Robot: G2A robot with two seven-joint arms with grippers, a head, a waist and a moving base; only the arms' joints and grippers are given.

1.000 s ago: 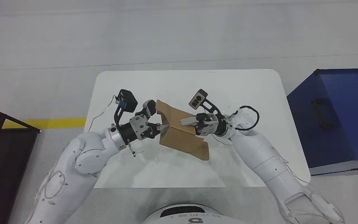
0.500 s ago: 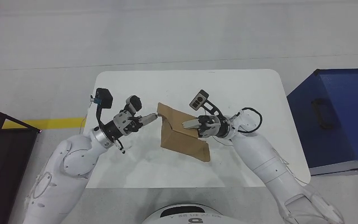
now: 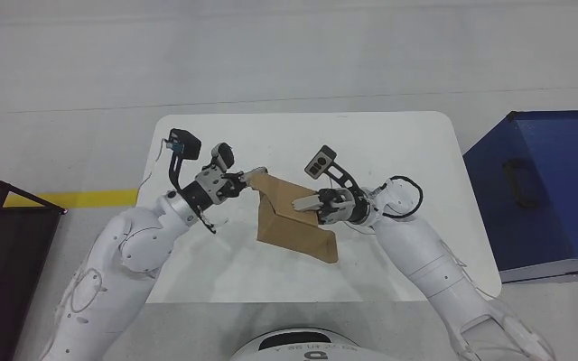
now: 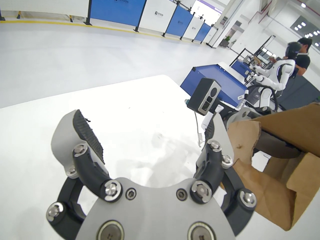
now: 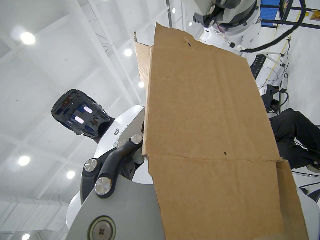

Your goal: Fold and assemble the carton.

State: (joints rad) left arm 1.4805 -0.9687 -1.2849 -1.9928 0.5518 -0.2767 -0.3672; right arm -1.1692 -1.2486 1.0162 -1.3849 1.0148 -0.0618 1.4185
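Floor stripe: I see a yellow stripe (image 3: 90, 197) on the pale floor, off the table's left side.
Table: the white table (image 3: 397, 144) is smooth, with rounded corners.
Left gripper: the left gripper (image 4: 146, 121) stands wide apart with nothing between its jaws. It has curved metal fingers (image 4: 62, 136) on black links, and the pads are ribbed black rubber.
Contact: the outer back of one finger lies against the carton's near flap (image 4: 243, 138), a bent tongue with a ragged edge.
Carton: the carton (image 3: 293, 221) sits over the middle of the table, between the two arms. It is plain brown corrugated cardboard, half folded, with creased panels and loose flaps. I cannot tell whether its lower edge rests on the tabletop.
Right gripper: the right gripper (image 3: 316, 204) pinches a carton wall from the right. In the left wrist view a dark finger (image 4: 275, 148) reaches in under the panel.
In the way: from the right wrist, the broad cardboard panel (image 5: 207, 116) covers the fingertips. Just a black link (image 5: 117, 156) and its round metal bolts show at the panel's edge.
Wrist camera: a small dark box camera (image 3: 318, 163) stands on a bracket just above that grip.
Cable: a black cable (image 3: 405, 185) loops at the right forearm.
Blue box: a dark blue box (image 3: 528, 194) with a dark handle on top stands on the floor, right at the table's right edge.
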